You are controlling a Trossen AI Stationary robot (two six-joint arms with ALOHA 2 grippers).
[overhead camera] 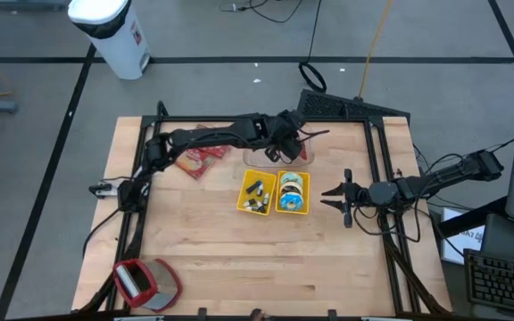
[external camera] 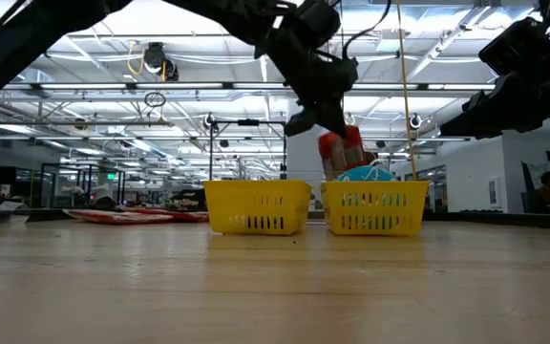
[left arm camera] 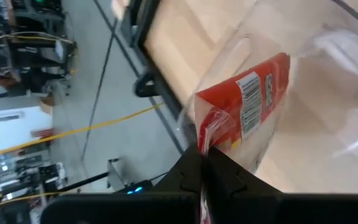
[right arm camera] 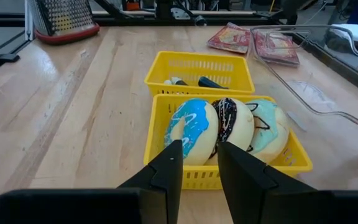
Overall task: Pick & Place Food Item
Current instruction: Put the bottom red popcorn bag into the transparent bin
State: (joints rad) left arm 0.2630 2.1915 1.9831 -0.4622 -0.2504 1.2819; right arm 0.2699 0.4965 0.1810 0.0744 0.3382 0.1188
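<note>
My left gripper (overhead camera: 287, 152) reaches over a clear plastic container (overhead camera: 255, 159) at the table's far middle, shut on a red food packet with a barcode (left arm camera: 253, 106). In the low view the packet (external camera: 340, 153) hangs below the gripper, behind the yellow baskets. Two more red packets (overhead camera: 199, 160) lie flat on the table left of the container. My right gripper (overhead camera: 337, 201) waits at the right, open and with nothing in it, pointing at the basket of doughnuts (right arm camera: 225, 127). My left gripper pinches the red packet's sealed end edge (left arm camera: 210, 134) between its two fingers, coming slanting down from above. The packet hangs below the fingers, lifted clear, its free end inside the clear container's walls (left arm camera: 328, 93).
Two yellow baskets stand side by side mid-table: the left one (overhead camera: 255, 193) holds small dark items, the right one (overhead camera: 293, 193) iced doughnuts. A red-framed grater (overhead camera: 145, 281) lies at the near left corner. Bare wood stretches along the near edge.
</note>
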